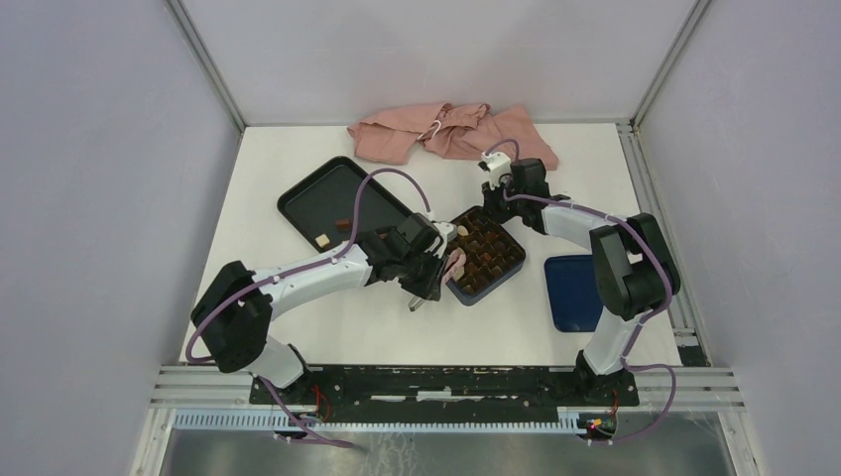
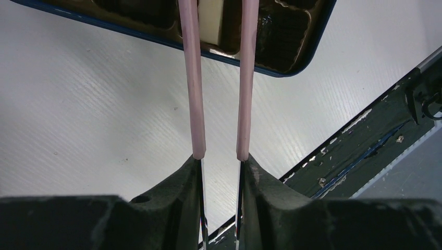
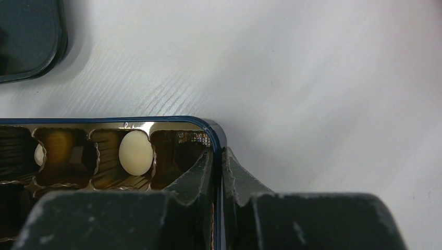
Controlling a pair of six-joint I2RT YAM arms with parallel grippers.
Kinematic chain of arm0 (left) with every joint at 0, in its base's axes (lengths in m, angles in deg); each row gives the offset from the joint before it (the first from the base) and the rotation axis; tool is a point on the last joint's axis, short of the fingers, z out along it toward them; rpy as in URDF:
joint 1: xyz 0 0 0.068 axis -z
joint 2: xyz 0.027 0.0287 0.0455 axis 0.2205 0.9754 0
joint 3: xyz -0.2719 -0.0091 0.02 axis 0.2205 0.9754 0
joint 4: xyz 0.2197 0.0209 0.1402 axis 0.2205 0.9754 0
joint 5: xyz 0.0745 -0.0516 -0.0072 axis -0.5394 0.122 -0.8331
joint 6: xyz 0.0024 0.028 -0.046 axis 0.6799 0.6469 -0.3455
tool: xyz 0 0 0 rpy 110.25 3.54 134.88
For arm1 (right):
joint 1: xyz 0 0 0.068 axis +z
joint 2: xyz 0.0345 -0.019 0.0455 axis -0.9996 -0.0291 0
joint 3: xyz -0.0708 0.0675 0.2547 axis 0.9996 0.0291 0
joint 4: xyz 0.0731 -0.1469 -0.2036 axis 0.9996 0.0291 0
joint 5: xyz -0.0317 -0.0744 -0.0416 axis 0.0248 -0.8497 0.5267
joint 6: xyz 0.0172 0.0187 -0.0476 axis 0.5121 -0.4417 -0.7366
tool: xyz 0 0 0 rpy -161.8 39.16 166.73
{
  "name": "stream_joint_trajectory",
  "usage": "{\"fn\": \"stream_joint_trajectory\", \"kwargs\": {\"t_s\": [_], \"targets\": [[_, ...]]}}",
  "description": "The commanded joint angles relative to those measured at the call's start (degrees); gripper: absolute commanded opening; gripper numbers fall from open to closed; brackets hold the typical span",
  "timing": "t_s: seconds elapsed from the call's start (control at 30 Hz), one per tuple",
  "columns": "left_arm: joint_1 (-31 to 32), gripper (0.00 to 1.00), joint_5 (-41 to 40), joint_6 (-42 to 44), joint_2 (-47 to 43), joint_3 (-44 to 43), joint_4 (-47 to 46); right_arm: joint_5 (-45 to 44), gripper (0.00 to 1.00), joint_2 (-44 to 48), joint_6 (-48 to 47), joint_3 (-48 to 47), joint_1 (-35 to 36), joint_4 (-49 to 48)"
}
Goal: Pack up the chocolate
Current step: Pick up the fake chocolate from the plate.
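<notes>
Both tongs (image 2: 219,78) tips and cream chocolate (image 2: 210,21) are cut off.

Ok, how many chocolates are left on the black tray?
2. A cream square sits by the near edge of the black tray, and a brown piece lies just right of it. The left arm crosses that corner, so more may be hidden.

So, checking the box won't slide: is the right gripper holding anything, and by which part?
The right gripper pinches the blue box by its side wall, beside a corner.
</notes>
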Motion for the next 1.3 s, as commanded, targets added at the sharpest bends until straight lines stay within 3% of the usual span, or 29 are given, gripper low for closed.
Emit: {"fn": "stream_joint_trajectory", "kwargs": {"t_s": [0.0,0.33,0.53,0.83,0.97,1.27], "targets": [[0.2,0.37,-0.2,2.6,-0.3,-2.5,-1.5,0.9,0.13,0.0,1.0,-2.2,-0.6,-2.0],[0.2,0.35,-2.4,0.5,-3.8,-3.1,-2.5,1.0,0.13,-0.1,2.4,-1.7,-1.7,-2.3],[-0.1,0.36,-5.9,-2.0,-10.6,-2.8,-3.4,0.9,0.12,1.1,13.1,2.0,-5.5,-5.8],[-2.3,0.36,-14.3,-3.3,-16.5,0.6,1.8,-11.2,0.14,5.8,23.7,8.4,-7.0,-8.4],[-5.4,0.36,-13.9,-3.3,-16.6,1.5,3.5,-7.7,0.34,5.6,23.0,8.6,-8.2,-9.2],[-19.0,0.36,-9.7,1.9,-16.0,0.3,10.8,-0.2,0.55,9.6,12.9,4.7,-10.8,-7.2]]}}
